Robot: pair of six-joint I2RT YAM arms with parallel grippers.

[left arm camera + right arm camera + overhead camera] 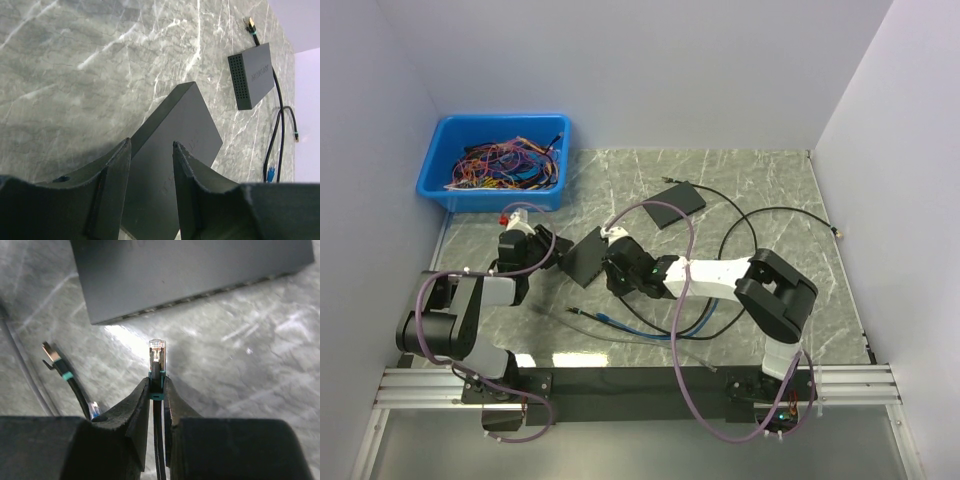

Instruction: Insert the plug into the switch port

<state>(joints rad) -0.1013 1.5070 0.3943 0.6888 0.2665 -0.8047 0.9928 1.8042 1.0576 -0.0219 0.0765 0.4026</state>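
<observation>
Right wrist view: the plug (157, 351) is clamped between the two fingers (137, 407) of the right tool (157, 384). Its clear connector tip projects beyond the fingertips, and its teal boot sits at the grip. The tip points at the near edge of the switch (190, 275), close to it but not touching; a bright strip of the marbled surface (240, 365) shows between them. A second, loose connector (50, 354) with a teal boot lies to the left of the plug.

Left wrist view: the fingers of the left tool (150, 147) stand on either side of one end of the switch. It cannot be told whether the pads press on the housing.

A second dark box (252, 75) with a perforated side lies well apart from the switch. In the top external view, a blue bin (440, 170) filled with coloured wires stands at the far left corner.
</observation>
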